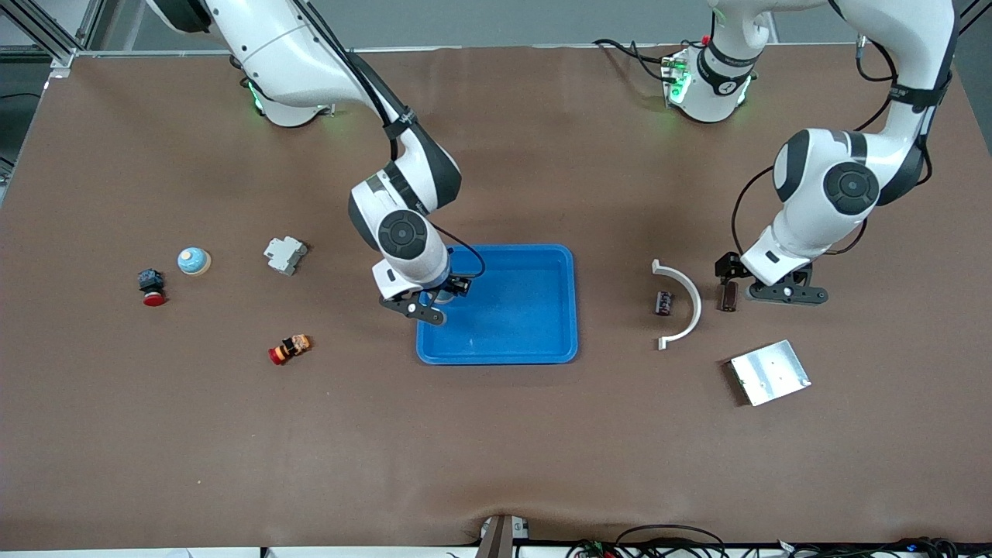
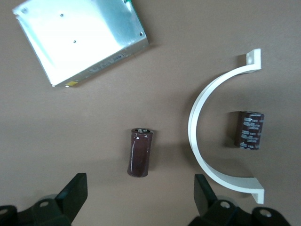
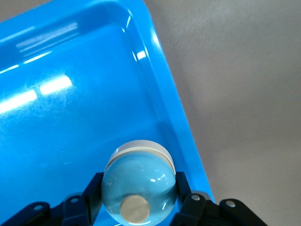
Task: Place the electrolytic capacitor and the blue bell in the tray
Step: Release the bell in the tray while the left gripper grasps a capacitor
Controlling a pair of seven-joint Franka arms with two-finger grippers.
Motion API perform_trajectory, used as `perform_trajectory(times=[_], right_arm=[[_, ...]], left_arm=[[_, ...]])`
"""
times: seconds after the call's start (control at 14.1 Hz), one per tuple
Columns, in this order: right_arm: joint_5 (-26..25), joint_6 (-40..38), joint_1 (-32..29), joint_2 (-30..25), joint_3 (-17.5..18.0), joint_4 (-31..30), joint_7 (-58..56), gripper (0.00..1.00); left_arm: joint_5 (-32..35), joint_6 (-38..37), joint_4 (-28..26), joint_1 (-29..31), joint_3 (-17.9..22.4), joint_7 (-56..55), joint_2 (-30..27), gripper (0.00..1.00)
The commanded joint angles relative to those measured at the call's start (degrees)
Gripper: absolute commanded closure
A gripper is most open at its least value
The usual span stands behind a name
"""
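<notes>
Bell (image 3: 138, 186), pinched by the right gripper (image 3: 136, 202) over the tray's (image 1: 542, 353) edge for release inside; left gripper (image 2: 138, 197), spread, hovers above a capacitor (image 2: 140, 152) near the table's left-arm end.

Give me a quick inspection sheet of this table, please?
Surface: brown mat.
Job's things: blue bell held over blue tray; capacitor on mat below left gripper.
Clutter: second bell, second capacitor inside white curved bracket, metal plate, grey block, two red-capped buttons.
Grippers: right gripper shut on bell; left gripper open.
Cables: along the front edge.
Surroundings: metal framing.
</notes>
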Motion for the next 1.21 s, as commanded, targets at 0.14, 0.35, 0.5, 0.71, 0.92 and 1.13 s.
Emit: perform_trajectory(times=[0.14, 0.35, 0.5, 0.71, 0.92, 1.13], right_arm=[[0.41, 0.17, -1.48, 1.06, 1.22, 1.70, 0.85, 1.00], [0.84, 0.17, -1.92, 1.85, 1.75, 1.62, 0.58, 0.76], [1.46, 1.39, -2.44, 2.82, 3.24, 1.62, 0.58, 0.69], [1.38, 1.31, -2.88, 2.73, 3.34, 1.35, 0.67, 0.18], [1.38, 0.52, -3.06, 2.21, 3.34, 1.35, 0.67, 0.00], [-0.11, -5.00, -7.00, -2.43, 3.34, 1.35, 0.67, 0.00]], left_arm=[[1.20, 7.28, -0.23, 1.12, -0.28, 0.37, 5.01, 0.00], [5.06, 9.66, -0.32, 3.31, -0.37, 0.29, 7.04, 0.00], [6.12, 11.15, -0.32, 3.76, -0.37, 0.29, 8.44, 0.00], [6.12, 13.97, -0.32, 3.76, -0.37, 0.20, 10.38, 0.00], [6.12, 14.32, -0.32, 3.67, -0.37, -0.50, 11.61, 0.00], [6.12, 14.32, -0.41, 3.67, -0.37, -0.51, 12.23, 0.00]])
